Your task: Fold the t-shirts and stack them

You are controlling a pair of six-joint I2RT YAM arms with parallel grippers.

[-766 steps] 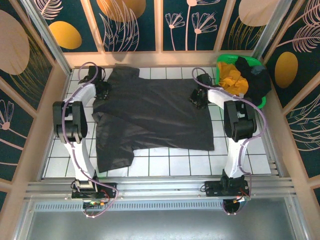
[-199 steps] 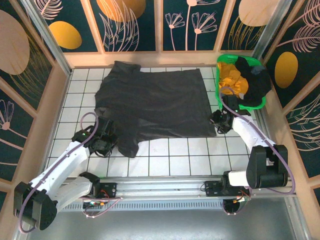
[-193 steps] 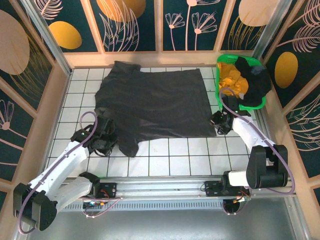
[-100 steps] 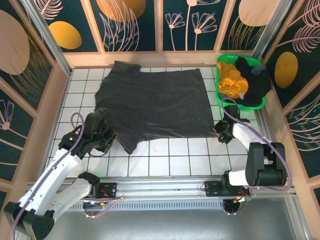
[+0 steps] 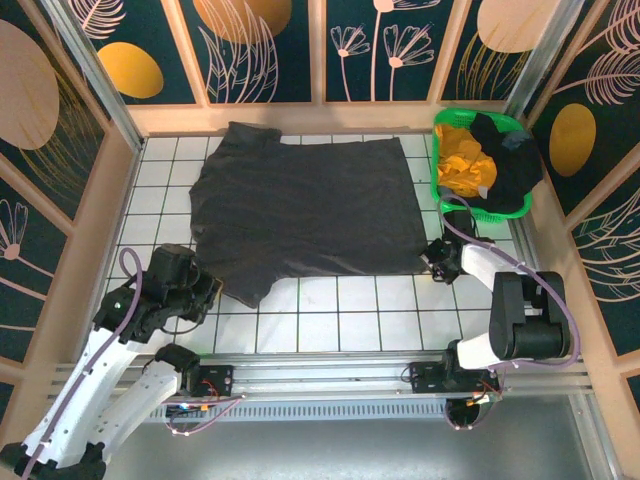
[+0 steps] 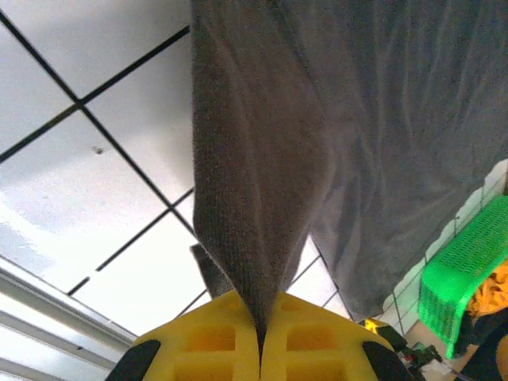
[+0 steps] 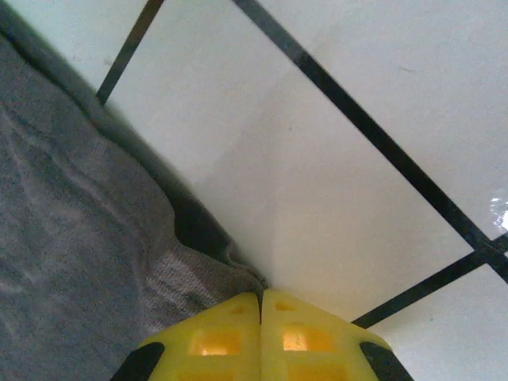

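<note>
Top external is showing the charcoal t-shirt [image 5: 310, 210] lying flat across the tiles [image 5: 370, 320], extending away from both arms, with the left gripper [image 5: 212, 289] pinching its near-left sleeve [image 5: 245, 285] and the right gripper [image 5: 432, 260] pinching its near-right hem corner [image 5: 418, 264].

Left gripper [image 5: 207, 290] now sits nearer its own base than a second ago, with the charcoal t-shirt [image 5: 310, 205] lifted at its near-left sleeve. Right gripper [image 5: 433, 258], previously parted beside the near-right hem corner, is now closed on that corner.
</note>
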